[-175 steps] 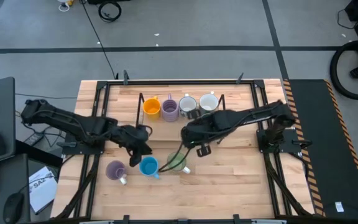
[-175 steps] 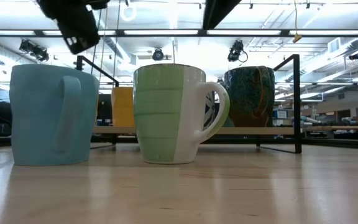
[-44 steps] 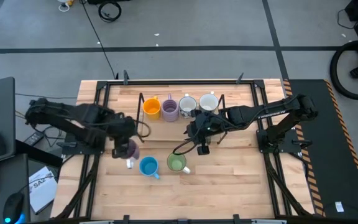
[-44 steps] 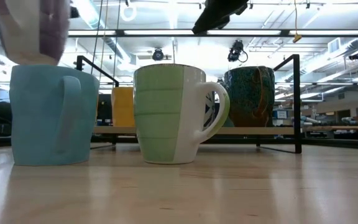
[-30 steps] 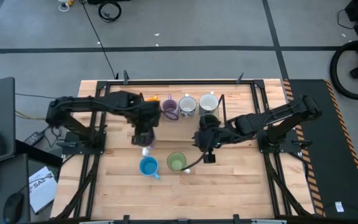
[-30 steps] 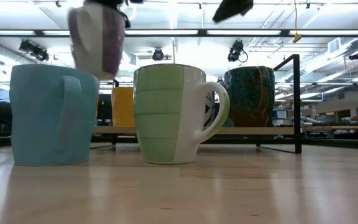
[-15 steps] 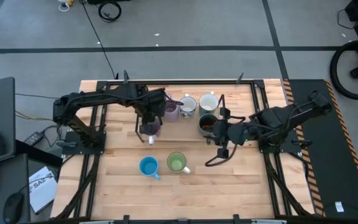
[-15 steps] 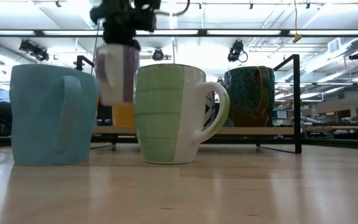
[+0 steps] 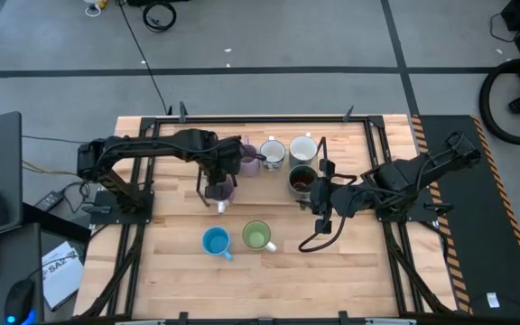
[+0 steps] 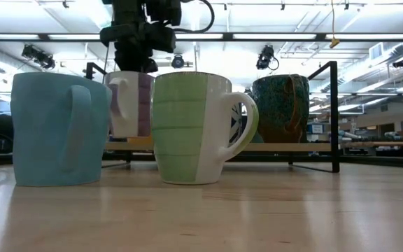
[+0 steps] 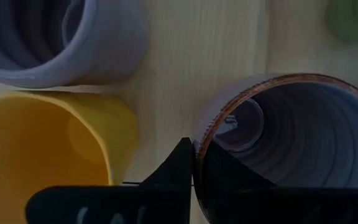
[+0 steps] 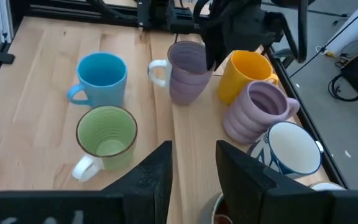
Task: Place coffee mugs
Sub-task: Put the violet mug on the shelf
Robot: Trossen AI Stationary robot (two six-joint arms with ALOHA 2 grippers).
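Left gripper (image 9: 217, 176): I have it clamped on the rim of the lavender mug (image 9: 219, 188), one finger inside the cup and one outside, as my left wrist view shows.

Lavender mug: it sits or hangs just in front of the back row, near the orange mug (image 12: 247, 76). In the low view its base looks level with the black wire frame (image 10: 334, 115), but I cannot tell whether it is fully down on the table (image 9: 359, 271).

Key relation: the mug is directly below my left fingers and upright, its long axis vertical, handle pointing toward the near edge. I judge the next move to be a straight let-go and lift, so nothing need shift sideways.

Neighbours: the orange mug and the purple mug (image 12: 258, 112) stand just beside it on the far side; a wide opening or a sideways drift could knock either.

Right gripper (image 9: 325, 209): empty, fingers parted, resting right of centre near the dark brown-black mug (image 9: 301, 181), well apart from the left arm's work.

Rest of row: the white patterned mug (image 9: 272, 153) and pale white-teal mug (image 9: 302, 147) stand further right.

Still to place: the bright blue mug (image 9: 215, 241) and the light green mug (image 9: 257, 236) wait near the front, side by side. The blue is nearer my left arm, the green nearer my right.
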